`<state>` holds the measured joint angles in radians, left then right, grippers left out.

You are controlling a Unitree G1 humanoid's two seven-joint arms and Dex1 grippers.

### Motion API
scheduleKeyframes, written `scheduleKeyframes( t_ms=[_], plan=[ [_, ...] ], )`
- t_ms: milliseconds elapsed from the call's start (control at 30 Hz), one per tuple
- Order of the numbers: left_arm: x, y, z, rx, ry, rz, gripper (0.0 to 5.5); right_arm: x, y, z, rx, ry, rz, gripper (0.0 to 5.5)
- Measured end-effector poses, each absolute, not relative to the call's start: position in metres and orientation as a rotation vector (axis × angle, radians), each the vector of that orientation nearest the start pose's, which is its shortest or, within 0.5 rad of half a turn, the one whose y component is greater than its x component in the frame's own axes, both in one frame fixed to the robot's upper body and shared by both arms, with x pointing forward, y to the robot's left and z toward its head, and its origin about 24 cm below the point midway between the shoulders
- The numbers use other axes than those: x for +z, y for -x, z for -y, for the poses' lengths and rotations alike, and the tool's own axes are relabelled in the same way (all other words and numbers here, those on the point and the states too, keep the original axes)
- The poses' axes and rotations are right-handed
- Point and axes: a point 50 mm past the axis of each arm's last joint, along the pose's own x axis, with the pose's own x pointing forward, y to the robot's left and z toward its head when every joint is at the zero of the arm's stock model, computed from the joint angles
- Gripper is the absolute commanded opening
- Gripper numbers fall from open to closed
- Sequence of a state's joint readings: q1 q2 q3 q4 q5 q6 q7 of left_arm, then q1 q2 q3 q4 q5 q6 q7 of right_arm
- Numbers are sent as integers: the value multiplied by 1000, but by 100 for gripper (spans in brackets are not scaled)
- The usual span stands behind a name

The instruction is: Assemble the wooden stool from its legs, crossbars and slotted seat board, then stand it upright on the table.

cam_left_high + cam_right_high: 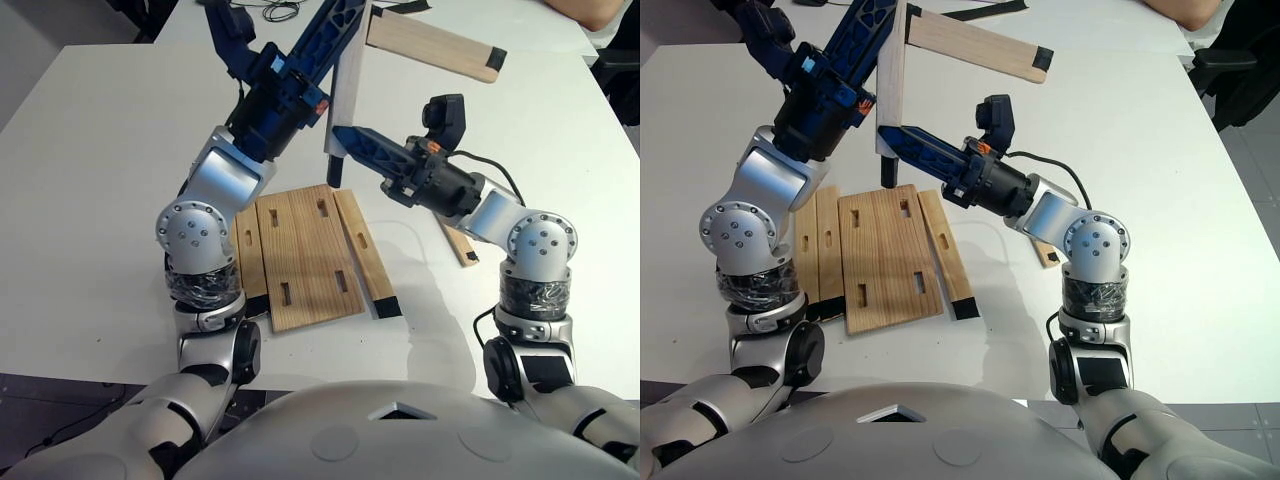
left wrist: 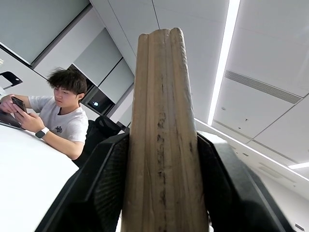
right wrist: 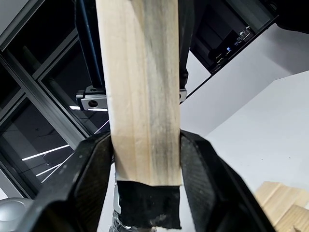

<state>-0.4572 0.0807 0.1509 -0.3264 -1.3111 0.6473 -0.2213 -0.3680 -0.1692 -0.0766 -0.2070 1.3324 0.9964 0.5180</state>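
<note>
Slotted seat board (image 1: 305, 255) lies flat on the white table (image 1: 100, 150). A black-tipped leg (image 1: 249, 262) lies just beside its left edge and a black-tipped leg (image 1: 366, 252) along its right. A further wooden piece (image 1: 459, 246) is partly hidden beneath the right forearm. Near the board's far edge, an upright leg (image 1: 346, 95) joined to an angled piece (image 1: 430, 42) is held by both arms. Left gripper (image 2: 164, 150) is clamped on its upper part. Right gripper (image 3: 145, 145) is clamped lower, just above the black tip.
</note>
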Motion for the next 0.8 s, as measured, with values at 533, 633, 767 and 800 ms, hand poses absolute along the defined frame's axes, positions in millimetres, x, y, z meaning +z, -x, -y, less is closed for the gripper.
scheduleKeyframes(
  t_ms=[533,633,767,800],
  plan=[
    [206,-254,-102,-1129,732,123,226,160,-253,119,1446,-562,-303,209],
    [205,-251,-105,-1150,668,103,226,158,-255,125,1457,-510,-335,209],
    [203,-250,-106,-1161,643,90,226,157,-255,129,1459,-477,-351,209],
    [203,-250,-107,-1162,636,89,226,157,-255,130,1462,-469,-353,209]
  ],
)
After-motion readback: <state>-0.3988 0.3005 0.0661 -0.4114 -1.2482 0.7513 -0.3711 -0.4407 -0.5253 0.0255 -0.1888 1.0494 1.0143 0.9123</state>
